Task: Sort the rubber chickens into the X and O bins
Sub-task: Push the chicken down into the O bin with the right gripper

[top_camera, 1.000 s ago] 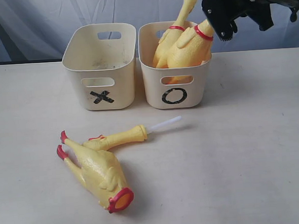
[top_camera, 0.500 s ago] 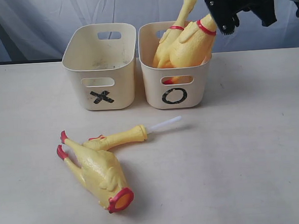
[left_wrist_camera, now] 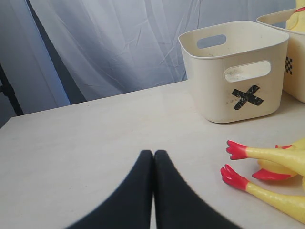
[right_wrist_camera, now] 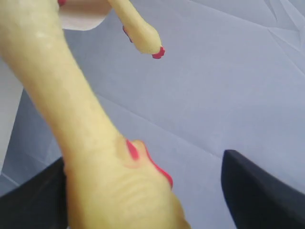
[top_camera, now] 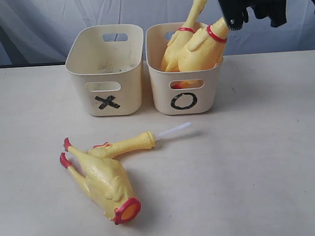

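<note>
Chicken body [top_camera: 103, 185] low left on tabletop [top_camera: 257, 171], long way slanting, feet up-left, nearest closed left hand [left_wrist_camera: 153, 157]. Right hand [top_camera: 235, 14] top right, spread wide by neck of whole chicken [top_camera: 199, 48] in O bin [top_camera: 186, 100].

On the table [top_camera: 256, 160], X bin [top_camera: 105, 73] left, O bin [top_camera: 185, 97] just right of it. Inside the O bin, two whole chickens [top_camera: 193, 49]. Before the X bin, headless body [top_camera: 100, 183], slim fragment [top_camera: 124, 145] just behind.
</note>
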Action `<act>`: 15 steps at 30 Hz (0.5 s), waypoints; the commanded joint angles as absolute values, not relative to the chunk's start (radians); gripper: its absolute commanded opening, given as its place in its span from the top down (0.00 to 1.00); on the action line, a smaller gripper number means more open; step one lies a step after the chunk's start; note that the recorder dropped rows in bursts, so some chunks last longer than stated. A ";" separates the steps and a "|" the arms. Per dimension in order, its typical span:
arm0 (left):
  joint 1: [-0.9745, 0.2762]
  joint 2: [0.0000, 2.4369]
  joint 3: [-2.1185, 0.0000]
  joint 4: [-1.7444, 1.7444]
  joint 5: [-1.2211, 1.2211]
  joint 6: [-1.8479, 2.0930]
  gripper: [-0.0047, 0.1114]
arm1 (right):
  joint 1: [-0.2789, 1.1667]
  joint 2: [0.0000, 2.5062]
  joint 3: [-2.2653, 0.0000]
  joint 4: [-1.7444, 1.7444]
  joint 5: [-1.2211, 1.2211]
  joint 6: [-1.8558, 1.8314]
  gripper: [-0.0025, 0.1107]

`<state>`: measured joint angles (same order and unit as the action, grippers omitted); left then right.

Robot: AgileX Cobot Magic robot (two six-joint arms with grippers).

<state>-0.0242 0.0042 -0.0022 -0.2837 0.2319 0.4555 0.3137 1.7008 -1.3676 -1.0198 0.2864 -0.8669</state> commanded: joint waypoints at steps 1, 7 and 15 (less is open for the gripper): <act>-0.021 0.000 0.000 -0.283 0.225 0.452 0.96 | 0.310 1.686 -1.375 -0.998 0.300 -0.860 0.31; -0.021 0.000 0.000 -0.283 0.225 0.452 0.96 | 0.310 1.686 -1.375 -0.975 0.446 -0.858 0.31; -0.021 0.000 0.000 -0.283 0.225 0.452 0.96 | 0.310 1.686 -1.367 -0.901 0.481 -0.858 0.31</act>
<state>-0.0242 0.0042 -0.0022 -0.2837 0.2319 0.4555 0.3137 1.6963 -1.3676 -0.9229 0.4492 -0.8632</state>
